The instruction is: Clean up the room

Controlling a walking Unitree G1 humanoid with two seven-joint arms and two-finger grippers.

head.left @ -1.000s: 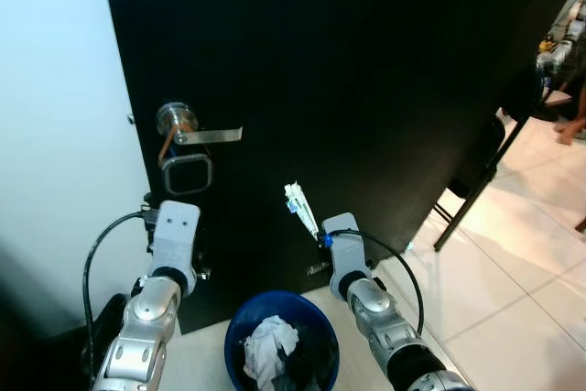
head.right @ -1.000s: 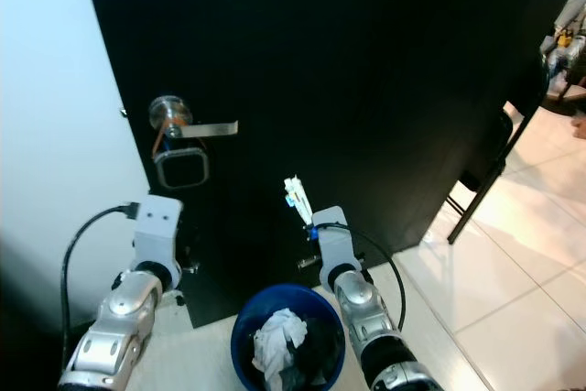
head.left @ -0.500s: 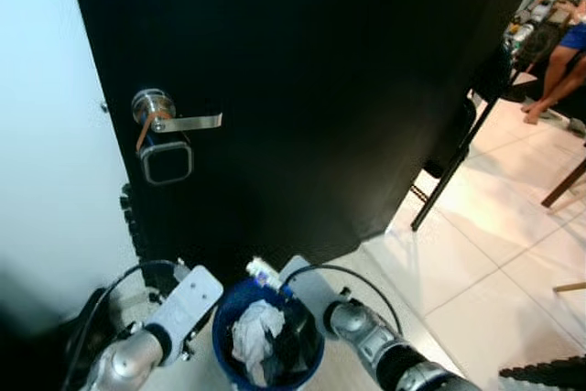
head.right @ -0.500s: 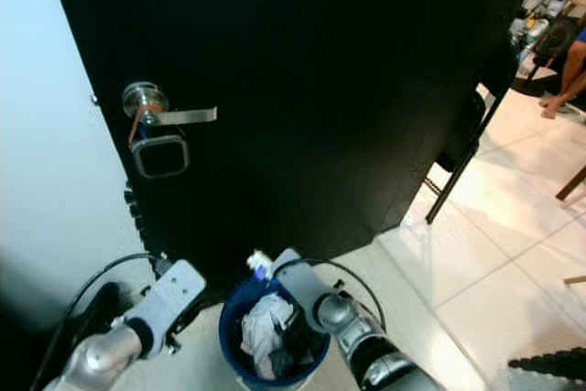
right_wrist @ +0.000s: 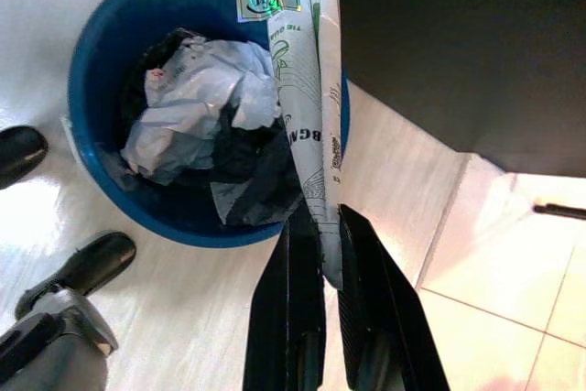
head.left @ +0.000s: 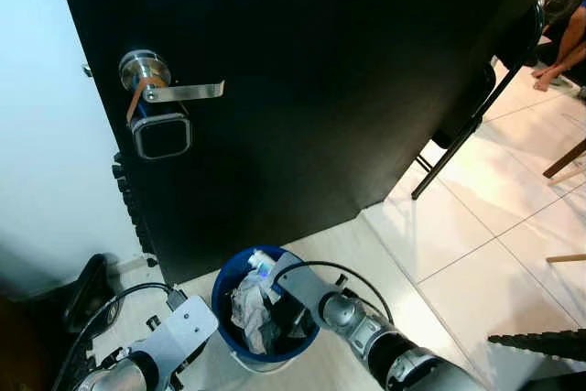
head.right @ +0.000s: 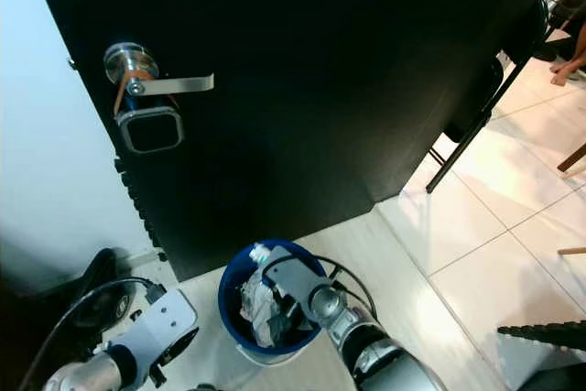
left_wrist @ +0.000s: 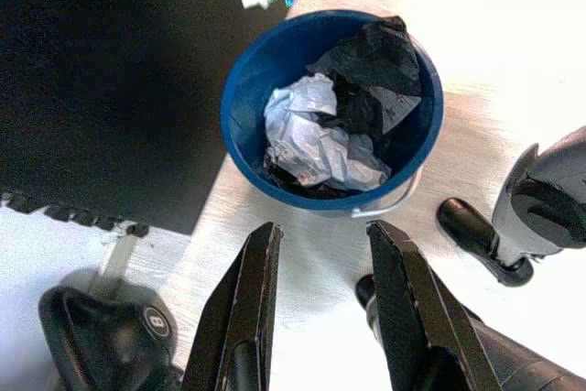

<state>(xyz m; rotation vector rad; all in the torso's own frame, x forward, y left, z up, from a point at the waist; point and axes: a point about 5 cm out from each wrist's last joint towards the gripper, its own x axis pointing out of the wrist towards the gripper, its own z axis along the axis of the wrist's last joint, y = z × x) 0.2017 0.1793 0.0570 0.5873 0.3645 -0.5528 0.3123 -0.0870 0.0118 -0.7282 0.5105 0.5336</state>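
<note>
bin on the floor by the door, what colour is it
Blue; the bin shows best in the left wrist view.

Head stereo pair looking steeply down, both wrist views close above shared blue bin (left_wrist: 275, 89)

Black door (head.left: 320, 80), silver lever handle (head.left: 183, 92); perhaps a chair (head.left: 476, 121) beside.

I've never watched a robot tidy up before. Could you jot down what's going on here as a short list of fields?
setting: tiled floor in front of a black door with a lever handle
bin: blue bucket holding crumpled paper and black scraps
right gripper: shut on a flattened printed tube, held over the bucket
left gripper: open, low beside the bucket, holding nothing
beyond: a person's legs by a chair
</note>
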